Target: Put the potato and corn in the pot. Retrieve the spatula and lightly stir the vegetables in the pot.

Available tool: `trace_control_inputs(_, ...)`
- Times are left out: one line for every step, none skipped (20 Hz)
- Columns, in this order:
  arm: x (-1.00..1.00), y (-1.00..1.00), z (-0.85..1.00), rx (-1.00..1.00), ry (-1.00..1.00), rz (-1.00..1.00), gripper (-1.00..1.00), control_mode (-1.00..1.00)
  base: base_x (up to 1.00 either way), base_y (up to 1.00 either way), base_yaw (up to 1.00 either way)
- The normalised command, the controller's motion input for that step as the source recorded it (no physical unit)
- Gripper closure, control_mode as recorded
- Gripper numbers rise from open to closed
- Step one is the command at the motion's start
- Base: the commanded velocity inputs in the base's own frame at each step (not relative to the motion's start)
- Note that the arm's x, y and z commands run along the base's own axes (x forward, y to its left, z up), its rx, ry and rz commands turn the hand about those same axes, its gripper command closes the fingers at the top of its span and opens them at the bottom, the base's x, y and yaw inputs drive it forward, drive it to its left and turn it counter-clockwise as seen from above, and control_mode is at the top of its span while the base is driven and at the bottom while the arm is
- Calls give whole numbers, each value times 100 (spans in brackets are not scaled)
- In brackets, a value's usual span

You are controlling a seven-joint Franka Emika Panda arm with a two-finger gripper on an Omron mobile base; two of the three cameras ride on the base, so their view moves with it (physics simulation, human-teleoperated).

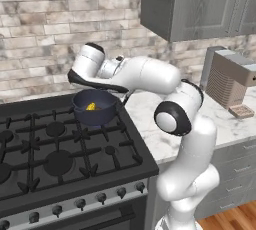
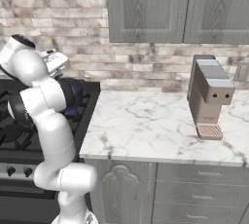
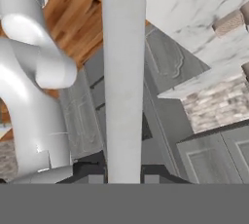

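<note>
The dark blue-grey pot [image 1: 95, 108] stands on the stove's back right burner, and in the right base view the pot [image 2: 74, 95] is half hidden behind my arm. The yellow corn [image 1: 91, 106] lies inside it. The potato is hidden from view. My gripper [image 3: 124, 178] is shut on the spatula [image 3: 124, 72], whose grey handle runs straight up the hand view between the two fingertips [image 3: 96, 177]. In the left base view my hand hangs just above the pot, and the spatula's dark blade [image 1: 100, 85] stretches over the rim.
The black gas stove [image 1: 55, 159] fills the left, with knobs along its front edge. A marble counter [image 2: 146, 121] runs to the right and carries a coffee machine [image 2: 209, 91]. Grey wall cabinets [image 2: 160, 9] hang overhead.
</note>
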Motion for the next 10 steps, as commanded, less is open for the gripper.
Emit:
trace_control_inputs(-24, -18, 40, 14, -13, 0, 100, -100, 0, 0, 0)
trace_control_inputs(-21, -14, 39, 15, -14, 0, 100, -100, 0, 0, 0)
trace_control_inputs(0, 0, 29, 12, -11, 0, 100, -100, 0, 0, 0)
trace_control_inputs(5, 0, 4, 6, -10, 0, 100, -100, 0, 0, 0)
trace_control_inputs(45, 8, 0, 0, 0, 0, 100, -100, 0, 0, 0)
trace_control_inputs(63, 21, -6, 0, 0, 0, 100, -100, 0, 0, 0)
trace_control_inputs(60, 36, -11, 0, 0, 0, 100, -100, 0, 0, 0)
trace_control_inputs(59, 42, -4, 0, 0, 0, 100, -100, 0, 0, 0)
trace_control_inputs(59, 41, -2, 0, 0, 0, 100, -100, 0, 0, 0)
trace_control_inputs(59, 31, -1, 0, 0, 0, 100, -100, 0, 0, 0)
